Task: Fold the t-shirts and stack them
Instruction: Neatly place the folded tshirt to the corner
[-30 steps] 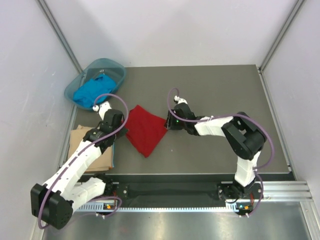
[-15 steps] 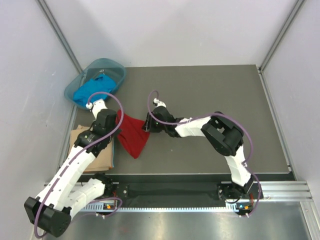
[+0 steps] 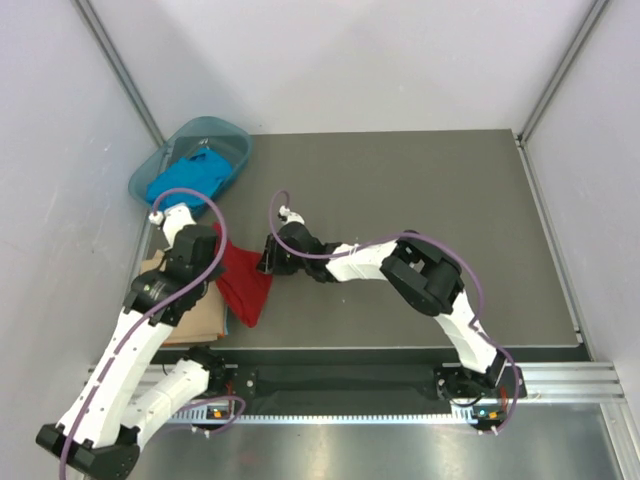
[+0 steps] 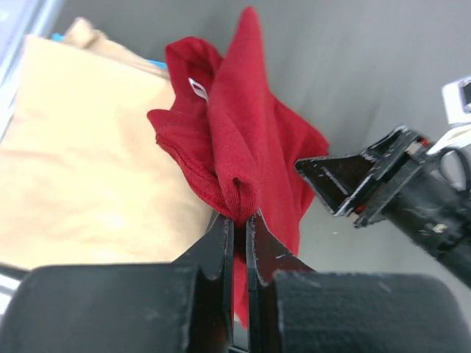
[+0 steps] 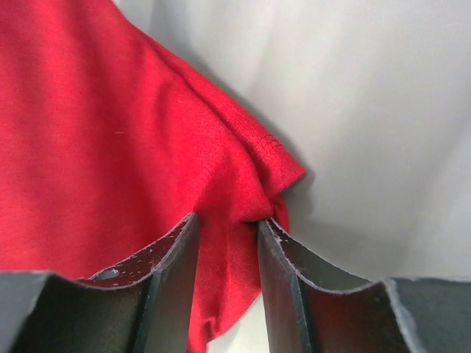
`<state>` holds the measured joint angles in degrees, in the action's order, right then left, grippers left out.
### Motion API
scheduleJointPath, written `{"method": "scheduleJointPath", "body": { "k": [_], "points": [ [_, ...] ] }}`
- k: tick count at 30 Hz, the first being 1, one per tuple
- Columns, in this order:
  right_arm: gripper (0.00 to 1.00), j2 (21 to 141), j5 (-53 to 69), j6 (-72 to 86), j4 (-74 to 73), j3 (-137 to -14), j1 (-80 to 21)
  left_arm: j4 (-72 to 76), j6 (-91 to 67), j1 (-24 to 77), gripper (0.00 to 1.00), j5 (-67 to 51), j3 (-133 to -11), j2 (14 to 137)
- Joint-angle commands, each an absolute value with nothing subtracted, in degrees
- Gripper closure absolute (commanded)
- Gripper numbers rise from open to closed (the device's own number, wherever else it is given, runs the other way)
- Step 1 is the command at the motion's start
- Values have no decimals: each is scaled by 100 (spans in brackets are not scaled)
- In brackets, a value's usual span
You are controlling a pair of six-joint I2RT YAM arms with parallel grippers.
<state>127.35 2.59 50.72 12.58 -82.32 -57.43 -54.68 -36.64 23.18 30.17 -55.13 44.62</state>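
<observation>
Now | red t-shirt (image 3: 243,285) sits further left than a second ago, overlapping tan t-shirt (image 3: 190,315) | my left pincer (image 4: 239,217) and right pincer (image 5: 228,220) both pinch it | next: lay flat.

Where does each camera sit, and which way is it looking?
Top external: above and behind the arms, looking down at the table; both arms show.
Left wrist: on the left arm, looking along the left gripper pinching the red t-shirt, tan t-shirt beyond.
Right wrist: on the right arm, looking past the right gripper, shut on red cloth.
Shared: all see the red t-shirt; left wrist also catches the right gripper.
</observation>
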Motion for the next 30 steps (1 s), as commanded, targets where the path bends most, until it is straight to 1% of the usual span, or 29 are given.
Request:
{"method": "scheduleJointPath", "body": {
  "k": [1,5,7,11,15,17,21,24,25,27,28,30],
  "points": [
    [62,13095,474,5133,835,-8455,-5941,-6238,-4252,2276,100,3550,-5994,4122],
    [62,13131,676,5089,896,-8622,-5941,-6530,-4990,2268,100,3411,-6082,4192],
    [61,12922,677,5080,949,-8509,-5924,-6565,-5220,2259,100,3358,-5960,4280],
    [61,12209,528,5001,1213,-7578,-5766,-6416,-5580,2233,100,3146,-5906,4255],
    [61,11559,553,5018,1554,-6734,-5388,-6800,-5782,2180,100,3645,-6056,4219],
    [61,11242,711,5150,1765,-6243,-5142,-7013,-6045,2162,100,3683,-5942,4254],
    [60,10873,966,5212,2030,-5793,-4869,-6812,-6196,1952,100,3174,-5345,4280],
    [61,10600,993,5115,2039,-5538,-4755,-6531,-5855,1259,100,2393,-5212,4429],
    [60,10478,984,5098,2048,-5468,-4685,-6548,-5775,770,100,2269,-5282,4473],
    [60,10389,993,5106,2144,-5239,-4597,-6627,-5468,310,100,1952,-5370,4631],
    [60,10336,1045,5115,2171,-5177,-4510,-6679,-5371,-214,100,1855,-5483,4719],
    [60,10283,1107,5115,2232,-5028,-4421,-6750,-4985,-727,100,1487,-5581,5035]
  ]
}}
